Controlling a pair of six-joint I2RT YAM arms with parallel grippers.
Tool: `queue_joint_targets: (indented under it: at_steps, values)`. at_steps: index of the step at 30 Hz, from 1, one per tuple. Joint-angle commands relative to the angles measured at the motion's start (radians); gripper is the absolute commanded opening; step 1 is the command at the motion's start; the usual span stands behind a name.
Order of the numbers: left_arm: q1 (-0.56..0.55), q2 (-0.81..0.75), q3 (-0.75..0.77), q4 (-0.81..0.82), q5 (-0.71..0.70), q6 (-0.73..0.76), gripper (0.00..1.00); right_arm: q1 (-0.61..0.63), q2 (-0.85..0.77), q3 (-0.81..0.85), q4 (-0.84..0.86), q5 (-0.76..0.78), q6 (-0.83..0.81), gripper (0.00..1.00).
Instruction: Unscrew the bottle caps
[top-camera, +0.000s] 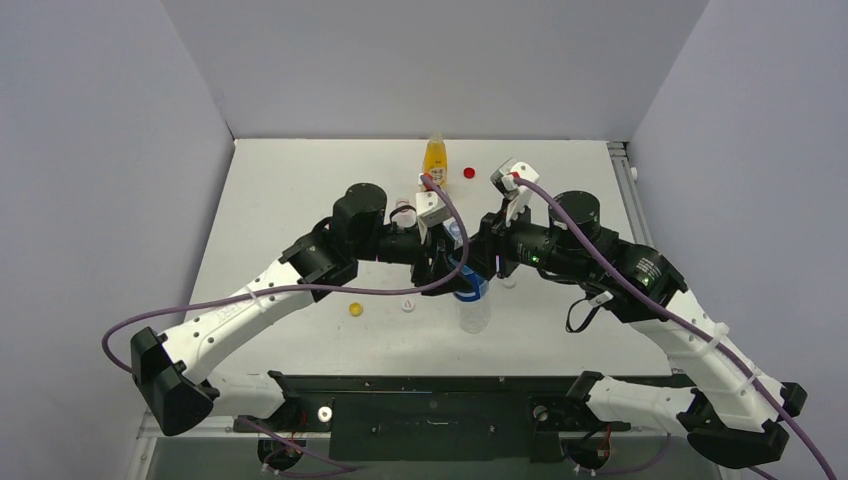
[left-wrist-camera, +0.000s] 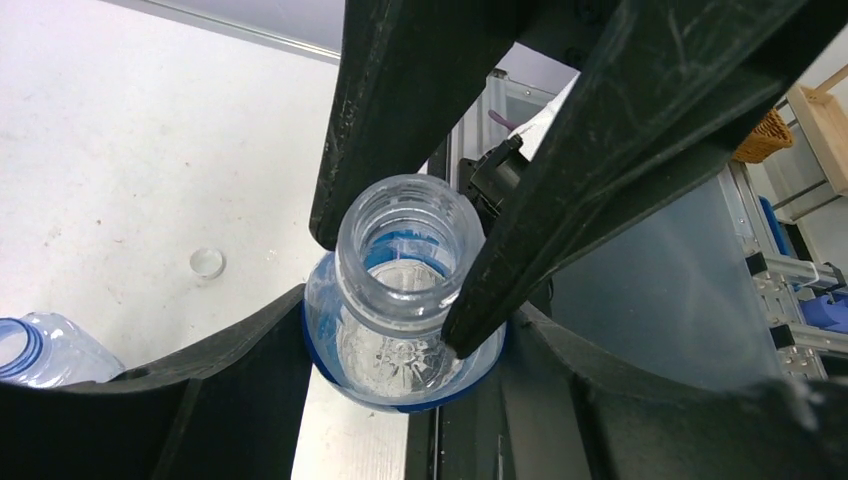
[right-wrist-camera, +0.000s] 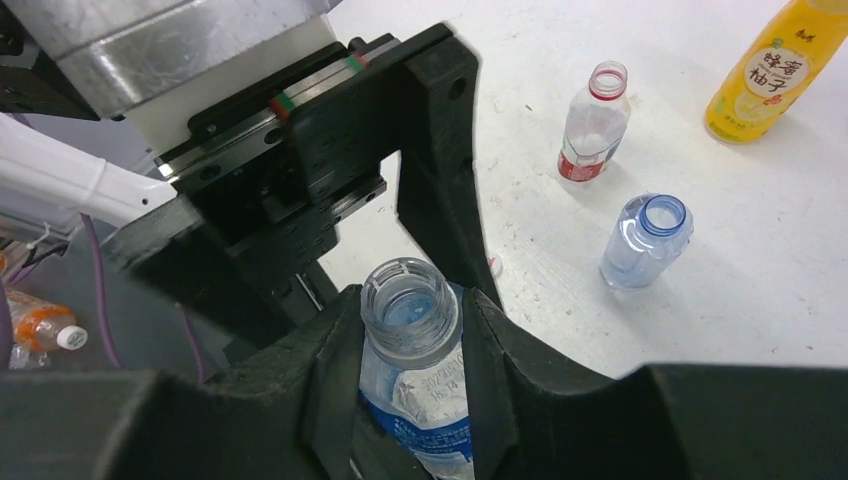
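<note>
Blue-label bottle (right-wrist-camera: 420, 400), uncapped: my right fingers (right-wrist-camera: 490, 370) clamp its neck, left fingers (left-wrist-camera: 400, 110) open around its body, both arms bent inward.

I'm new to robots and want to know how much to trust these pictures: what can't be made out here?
Blue-label bottle: right wrist view, base cut off at the bottom edge, label print blurred.
Right gripper: same view, unclear whether it pinches the bottle or only flanks it.
Plain clear bottle: left wrist view, cut off by the left edge.
Juice bottle: right wrist view, top cut off.
</note>
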Motion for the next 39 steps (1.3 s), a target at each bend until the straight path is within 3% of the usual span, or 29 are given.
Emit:
queue_joint_targets:
  at_steps: [1, 3, 9, 15, 20, 25, 30, 39]
  values:
    - [-0.009, -0.008, 0.088, 0.006, 0.014, 0.025, 0.90, 0.024, 0.015, -0.021, 0.073, 0.148, 0.011, 0.00]
    - [-0.008, -0.018, 0.092, -0.018, -0.039, 0.034, 0.98, 0.023, -0.002, -0.018, 0.077, 0.227, 0.000, 0.00]
    - [0.035, -0.090, 0.068, -0.114, -0.201, 0.060, 0.97, -0.063, -0.096, -0.091, 0.165, 0.452, -0.021, 0.00]
    - [0.174, -0.267, -0.066, -0.130, -0.380, 0.030, 0.97, -0.236, -0.111, -0.241, 0.394, 0.510, -0.002, 0.00]
    - [0.281, -0.411, -0.219, -0.123, -0.631, 0.041, 0.97, -0.327, -0.015, -0.352, 0.600, 0.533, 0.038, 0.00]
    - [0.444, -0.453, -0.345, -0.084, -0.639, 0.072, 0.97, -0.360, 0.134, -0.426, 0.847, 0.581, 0.062, 0.00]
    - [0.575, -0.379, -0.393, -0.037, -0.616, 0.080, 0.97, -0.375, 0.263, -0.448, 0.966, 0.586, 0.066, 0.00]
    - [0.609, -0.310, -0.426, 0.030, -0.642, 0.096, 0.96, -0.377, 0.372, -0.531, 1.073, 0.620, 0.072, 0.00]
